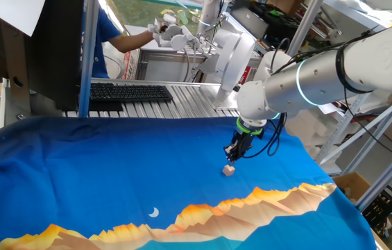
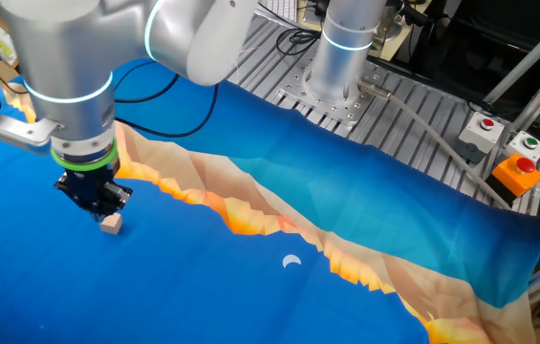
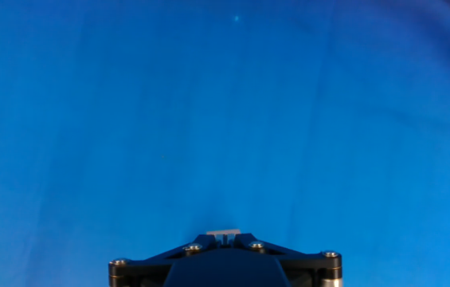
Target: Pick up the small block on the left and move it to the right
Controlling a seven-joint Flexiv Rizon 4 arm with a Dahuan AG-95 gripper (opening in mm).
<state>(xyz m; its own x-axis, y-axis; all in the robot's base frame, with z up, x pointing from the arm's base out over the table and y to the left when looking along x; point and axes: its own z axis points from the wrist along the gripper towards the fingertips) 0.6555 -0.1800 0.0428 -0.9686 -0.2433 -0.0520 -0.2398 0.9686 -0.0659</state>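
Note:
The small block (image 1: 229,169) is a tiny tan cube right at the tips of my gripper (image 1: 232,158), at or just above the blue cloth. In the other fixed view the block (image 2: 110,224) sits at the lower right of the gripper (image 2: 99,206), touching or nearly touching the fingertips. In the hand view only a thin tan sliver of the block (image 3: 223,233) shows past the dark gripper body (image 3: 225,267). The fingers look close together, but I cannot tell whether they hold the block.
A white crescent-moon print (image 1: 154,212) lies on the cloth near the orange mountain pattern; it also shows in the other fixed view (image 2: 291,260). A keyboard (image 1: 130,92) and a person's arm are behind the table. Red, green and orange buttons (image 2: 516,167) sit at the far corner.

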